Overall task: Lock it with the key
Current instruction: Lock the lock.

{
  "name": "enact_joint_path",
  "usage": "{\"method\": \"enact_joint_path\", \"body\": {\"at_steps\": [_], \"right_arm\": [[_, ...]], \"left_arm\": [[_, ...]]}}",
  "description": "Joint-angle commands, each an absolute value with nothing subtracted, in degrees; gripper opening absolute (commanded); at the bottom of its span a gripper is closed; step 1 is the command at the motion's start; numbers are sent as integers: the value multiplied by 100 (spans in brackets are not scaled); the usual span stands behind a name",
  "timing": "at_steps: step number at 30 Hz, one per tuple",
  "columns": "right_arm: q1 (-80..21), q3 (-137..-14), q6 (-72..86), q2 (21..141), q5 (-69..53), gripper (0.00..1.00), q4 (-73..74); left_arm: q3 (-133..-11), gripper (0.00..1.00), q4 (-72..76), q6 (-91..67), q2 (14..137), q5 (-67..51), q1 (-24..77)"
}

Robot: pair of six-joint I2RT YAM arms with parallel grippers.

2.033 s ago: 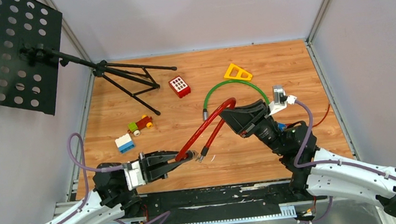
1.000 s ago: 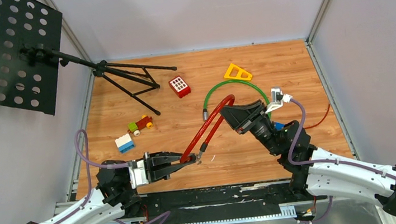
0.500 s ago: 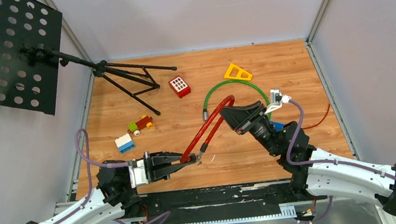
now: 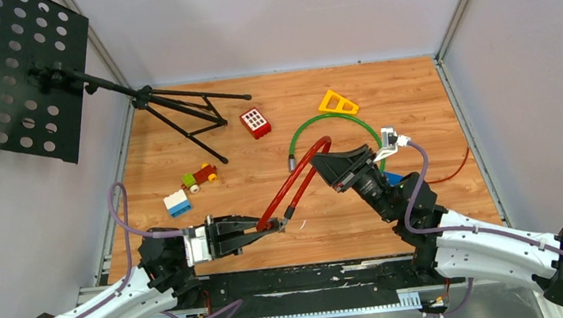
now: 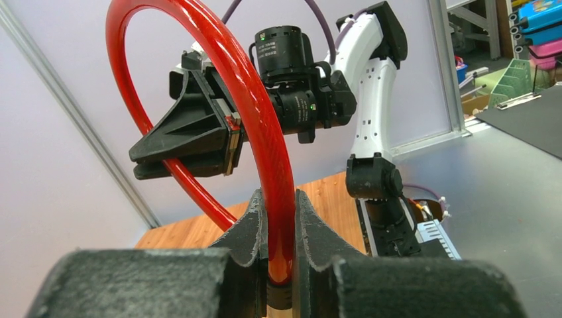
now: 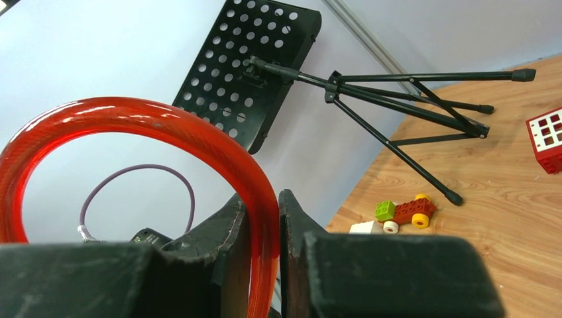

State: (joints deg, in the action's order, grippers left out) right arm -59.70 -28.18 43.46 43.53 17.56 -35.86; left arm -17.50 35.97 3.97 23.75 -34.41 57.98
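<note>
Red plastic-sheathed cable lock [image 4: 281, 193] is held above the wooden table [image 4: 415, 96]. Its long axis runs diagonally, ends near-left and bend far-right. Left gripper [image 4: 266, 228] pinches it low down; right gripper [image 4: 317, 161] pinches it near the bend.

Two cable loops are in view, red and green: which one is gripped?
The red cable: the left end effector and the right end effector are both shut on it. The green cable lies free behind it.

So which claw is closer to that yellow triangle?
Right. The right claw sits just robot-side of the yellow triangle; the left claw is much farther, near the front edge.
</note>
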Motion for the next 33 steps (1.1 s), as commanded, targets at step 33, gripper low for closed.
{"method": "enact_joint_path", "body": {"at_steps": [33], "right_arm": [[-6135,-2760,4449,3667,3551,0,-3010]], "left_arm": [[-1916,0,3013,370,2038,-1287,5840]]}}
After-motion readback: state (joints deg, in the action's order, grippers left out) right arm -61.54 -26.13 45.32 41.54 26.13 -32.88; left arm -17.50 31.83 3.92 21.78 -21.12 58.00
